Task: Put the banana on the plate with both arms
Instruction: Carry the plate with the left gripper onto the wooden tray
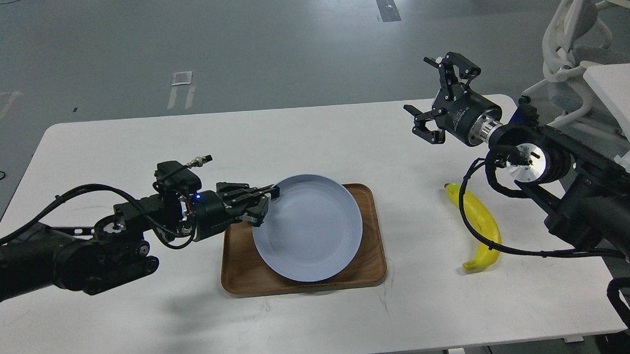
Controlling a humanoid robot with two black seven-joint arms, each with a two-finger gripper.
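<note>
The pale blue plate (309, 227) is over the brown wooden tray (373, 264) at the table's middle, tilted with its left rim raised. My left gripper (267, 198) is shut on the plate's left rim. The yellow banana (479, 224) lies on the white table to the right of the tray, partly crossed by a black cable. My right gripper (437, 97) is open and empty, held in the air above the table, up and left of the banana.
The white table (142, 319) ends just behind the right gripper and close to the right of the banana. A white office chair (572, 42) and a second white desk (619, 98) stand at the far right.
</note>
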